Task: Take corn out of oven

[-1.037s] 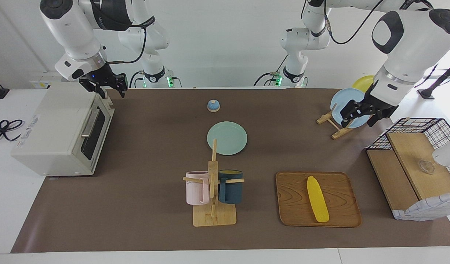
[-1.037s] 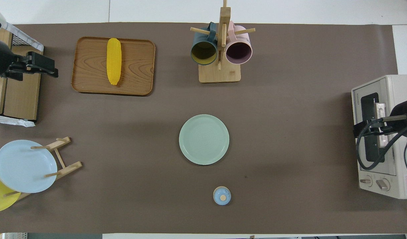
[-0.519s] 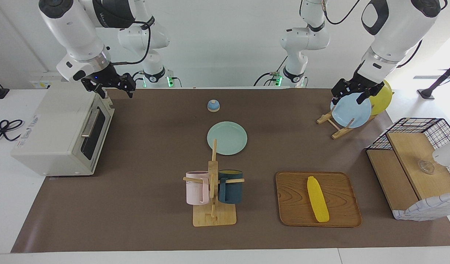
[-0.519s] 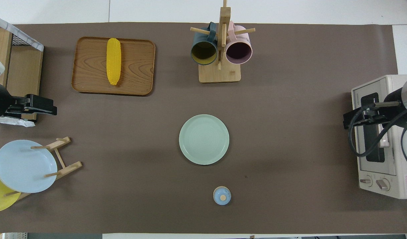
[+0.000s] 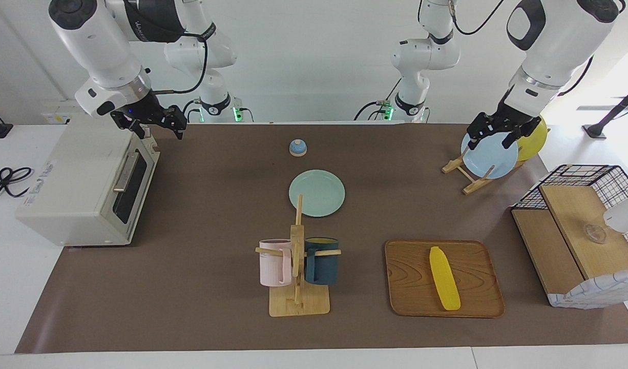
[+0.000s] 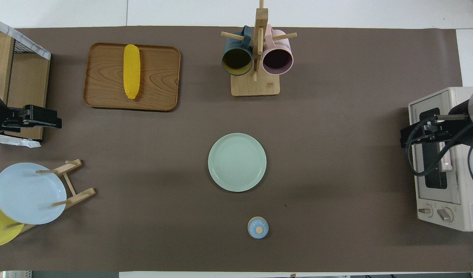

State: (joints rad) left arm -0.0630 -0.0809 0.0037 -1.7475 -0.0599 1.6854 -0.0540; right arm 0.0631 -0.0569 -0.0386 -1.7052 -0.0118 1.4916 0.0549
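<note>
Left gripper (image 5: 494, 134) moved along beside wire basket (image 5: 580, 177), now short of blue plate (image 5: 490, 156) on rack, fingers apart, empty. Right gripper (image 5: 151, 123) shifted slightly, over oven (image 5: 83, 179) top corner, fingers spread, empty. Oven door closed. Farther out: corn (image 5: 443, 277) lies on wooden tray (image 5: 411, 279), toward left arm's end.

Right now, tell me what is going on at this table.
Nothing is being handled. The corn lies on the wooden tray, and the oven has its door shut. The right pincer hangs open over the oven's top corner. The left pincer hangs open short of the blue plate in its rack.
</note>
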